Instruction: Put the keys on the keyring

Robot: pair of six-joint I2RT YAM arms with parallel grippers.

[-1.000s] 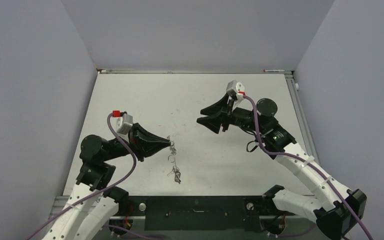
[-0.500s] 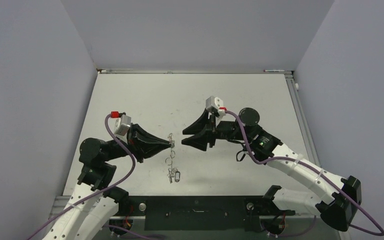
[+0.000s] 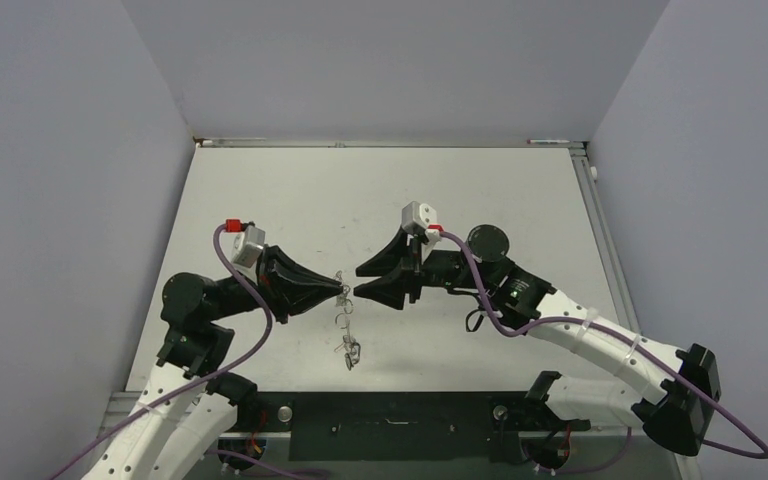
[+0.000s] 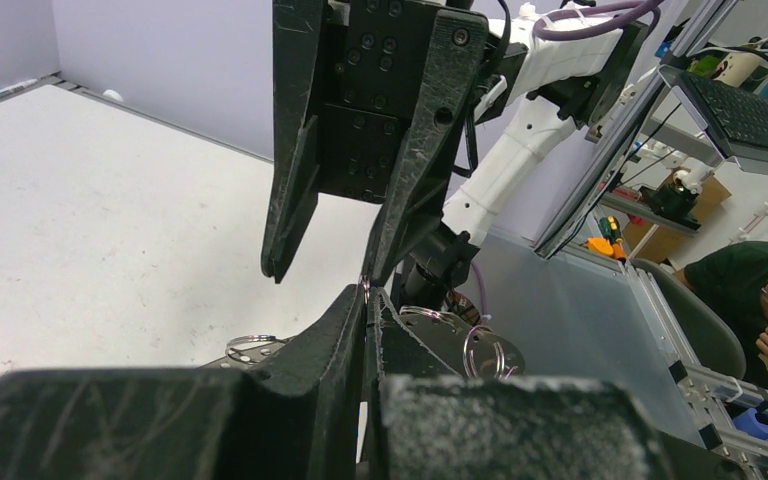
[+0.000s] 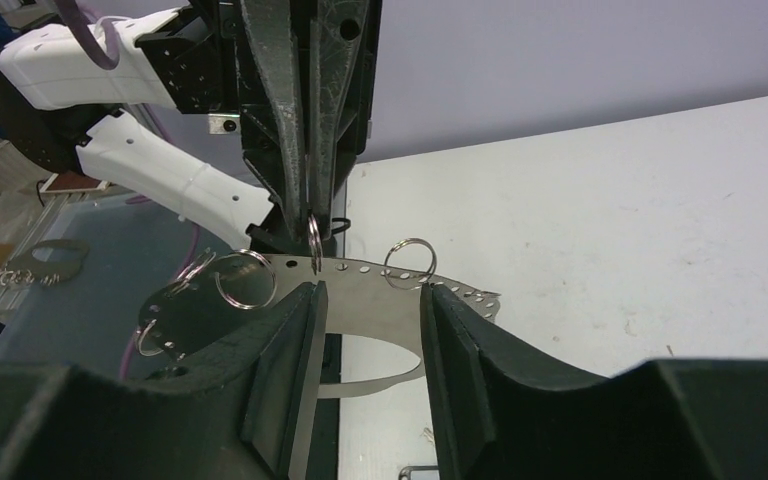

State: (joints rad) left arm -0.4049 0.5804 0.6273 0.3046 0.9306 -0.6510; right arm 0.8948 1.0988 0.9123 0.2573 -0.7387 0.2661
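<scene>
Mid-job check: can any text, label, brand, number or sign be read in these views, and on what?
No readable text in any view.
Keyboard, upper right of the left wrist view: keycap legends too small and blurred to read.
Perforated metal strip: holes only, no marking visible.

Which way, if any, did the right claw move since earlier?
Yes. The right claw went left, away from the table's right rail, toward the left claw.

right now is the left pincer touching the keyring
Touching. The right wrist view shows the left pincer shut on the keyring, which is pinched at its fingertips.
</scene>
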